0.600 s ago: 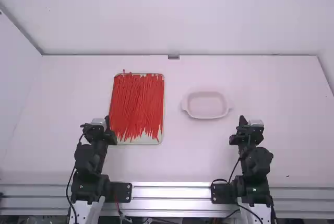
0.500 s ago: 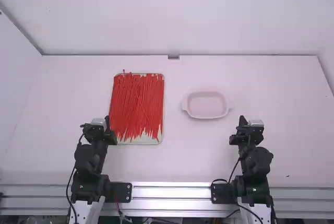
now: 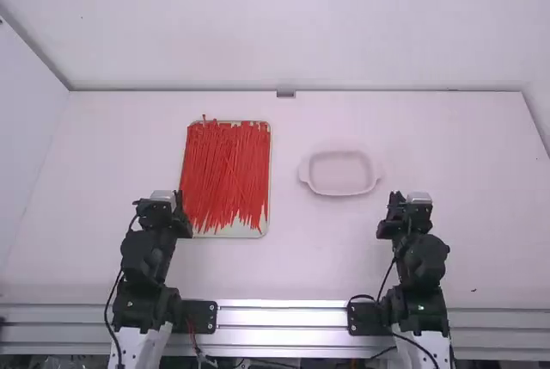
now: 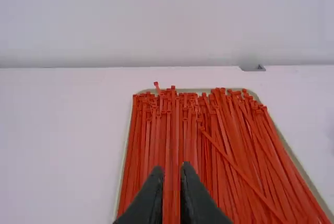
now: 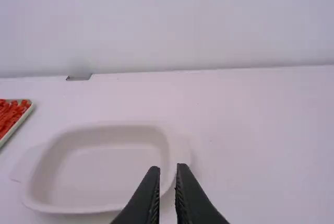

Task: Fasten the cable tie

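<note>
White desk (image 3: 430, 128) carries a tray (image 3: 245, 234) heaped with red cable ties (image 3: 225, 171). Left end effector (image 4: 171, 174), at the tray's near edge, and right end effector (image 5: 167, 174), well aside, are nearly closed, empty. Overlapping ties risk a multi-tie grab.

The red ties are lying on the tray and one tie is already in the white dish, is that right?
No. The ties lie on the tray, but the dish is empty; the right wrist view shows its bare inside.
</note>
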Controlling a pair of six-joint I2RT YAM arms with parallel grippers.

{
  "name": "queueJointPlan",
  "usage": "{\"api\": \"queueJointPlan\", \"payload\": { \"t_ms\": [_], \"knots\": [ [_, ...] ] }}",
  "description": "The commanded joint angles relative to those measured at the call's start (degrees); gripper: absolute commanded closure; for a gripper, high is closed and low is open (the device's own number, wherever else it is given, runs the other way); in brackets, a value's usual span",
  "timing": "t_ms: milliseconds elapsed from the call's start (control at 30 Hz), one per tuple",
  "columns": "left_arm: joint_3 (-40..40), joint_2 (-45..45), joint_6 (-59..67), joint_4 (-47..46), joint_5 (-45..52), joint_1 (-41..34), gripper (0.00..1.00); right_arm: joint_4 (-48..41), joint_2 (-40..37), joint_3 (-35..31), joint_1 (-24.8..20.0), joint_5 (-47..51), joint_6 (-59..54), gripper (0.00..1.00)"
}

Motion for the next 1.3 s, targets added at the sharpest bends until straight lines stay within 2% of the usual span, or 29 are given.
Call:
{"api": "queueJointPlan", "payload": {
  "t_ms": [0,767,1267],
  "knots": [
    [3.63,2.40,0.01,-0.62,1.18,0.23,0.87,-0.66,2.82,4.41,0.76,-1.00,0.81,0.87],
    [29.72,33.20,-5.58,-14.19,5.13,-1.47,0.45,-14.45,37.76,30.05,8.23,-3.10,5.25,0.45],
    [47.06,53.11,-4.42,-25.17,8.71,-2.23,0.17,-27.74,59.88,46.48,11.18,-5.03,5.08,0.18]
  ]
}}
